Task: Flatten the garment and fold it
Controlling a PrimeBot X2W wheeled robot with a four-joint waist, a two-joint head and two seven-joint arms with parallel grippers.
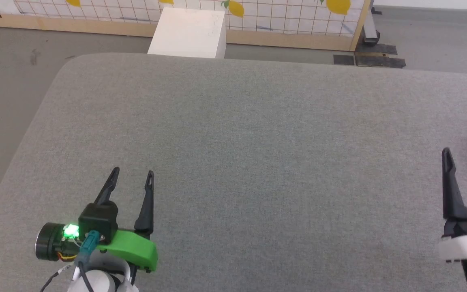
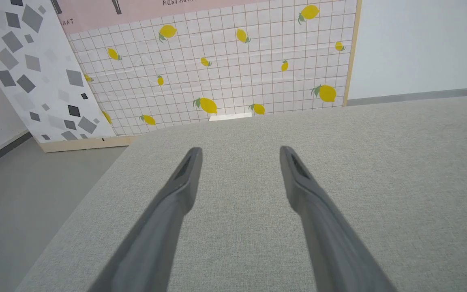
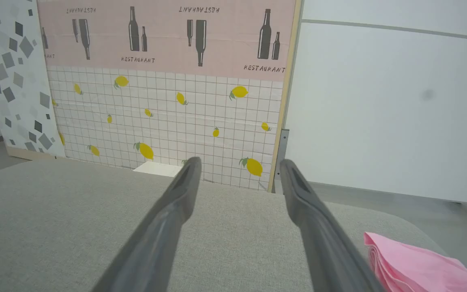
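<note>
The bright pink shorts (image 3: pixel 416 265) lie folded on the grey cushioned surface (image 3: pixel 75 211) near its right edge, low and to the right of my right gripper (image 3: pixel 239 164) in the right wrist view. That gripper (image 1: pixel 466 153) is open at the right edge of the head view, with nothing between its fingers. Over the near left part of the surface (image 1: pixel 258 154), my left gripper (image 1: pixel 133 173) stands open and empty. Its two dark fingers (image 2: pixel 185 178) hover apart above the bare cloth in the left wrist view.
A white box (image 1: pixel 188 33) stands on the floor just beyond the surface's far edge. Behind it runs a lemon-patterned panel (image 2: pixel 225 69) in a wooden frame. Grey floor (image 1: pixel 10 69) lies off the left side.
</note>
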